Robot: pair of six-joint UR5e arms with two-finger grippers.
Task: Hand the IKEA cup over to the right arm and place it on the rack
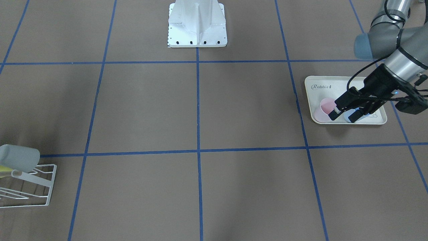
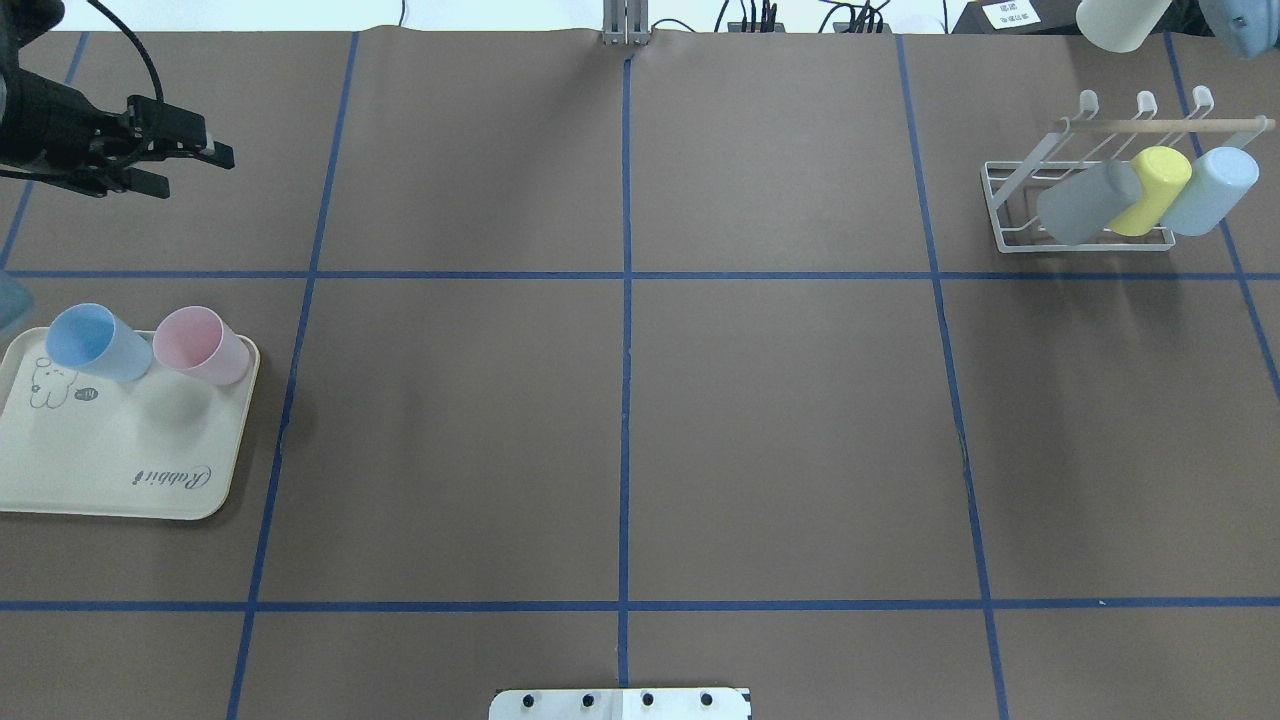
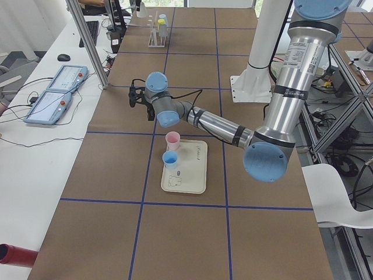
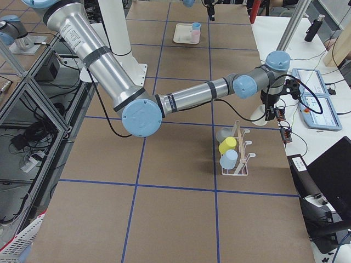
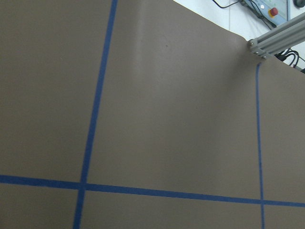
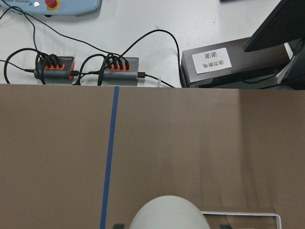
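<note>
Rack (image 2: 1010,215): white wire, pale wooden rod, holding grey cup (image 2: 1085,205), yellow cup (image 2: 1155,185) and light-blue cup (image 2: 1210,190), all tilted | cream IKEA cup (image 2: 1120,20), smooth and round, just beyond rack, gripped by right gripper (image 6: 169,225) | rabbit-print tray (image 2: 120,480) far from rack: blue cup (image 2: 95,345), pink cup (image 2: 200,345) | left gripper (image 2: 192,172) spread wide, empty

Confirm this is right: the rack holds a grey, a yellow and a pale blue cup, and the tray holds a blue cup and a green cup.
No green cup: beside the blue cup on the tray stands a pink cup, as the overhead exterior view shows. The rack does hold a grey cup, a yellow cup and a pale blue cup.
</note>
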